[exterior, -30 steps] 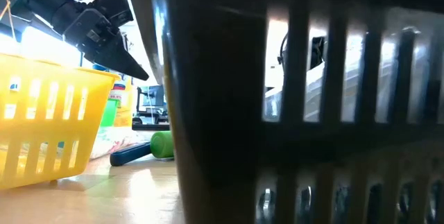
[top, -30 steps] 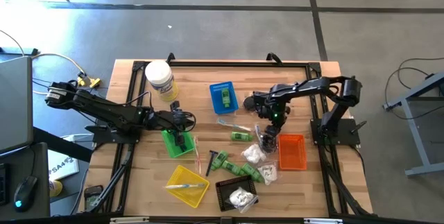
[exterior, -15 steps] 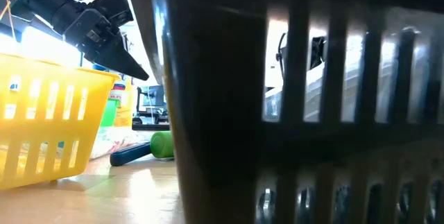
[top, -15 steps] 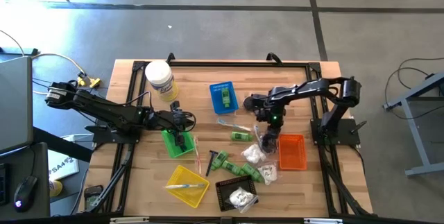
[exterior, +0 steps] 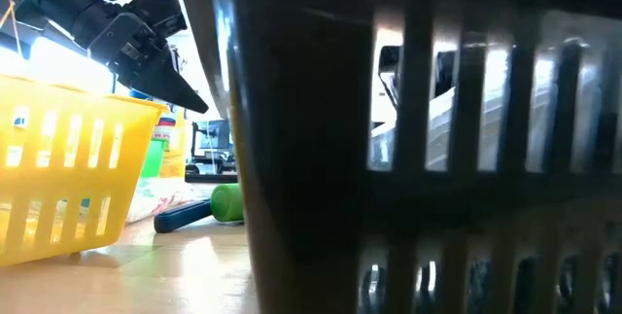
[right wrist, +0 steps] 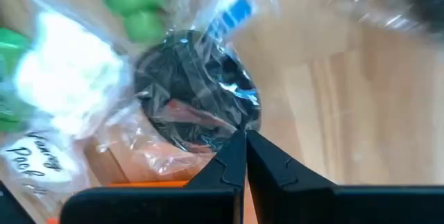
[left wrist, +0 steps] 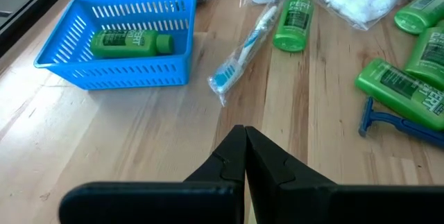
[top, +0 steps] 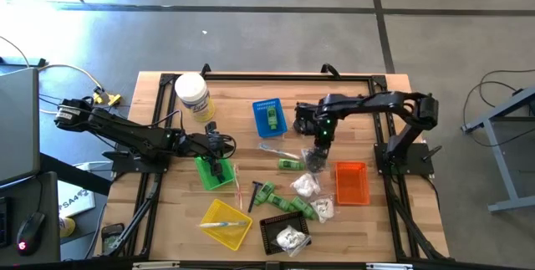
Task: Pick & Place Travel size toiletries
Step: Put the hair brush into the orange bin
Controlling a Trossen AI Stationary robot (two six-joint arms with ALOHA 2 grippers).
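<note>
You see most of the toiletries scattered mid-table: a green bottle [top: 290, 165] lying flat beside a wrapped toothbrush [left wrist: 244, 47], more green bottles [top: 294, 206] lower down, a blue razor [left wrist: 394, 122] beside them, and white packets [top: 304, 185]. One green bottle [left wrist: 132, 43] lies on its side inside the blue basket [left wrist: 73, 75]. A clear bag holding a dark piece [right wrist: 198, 101] hangs pinched in the right gripper [right wrist: 244, 141].
</note>
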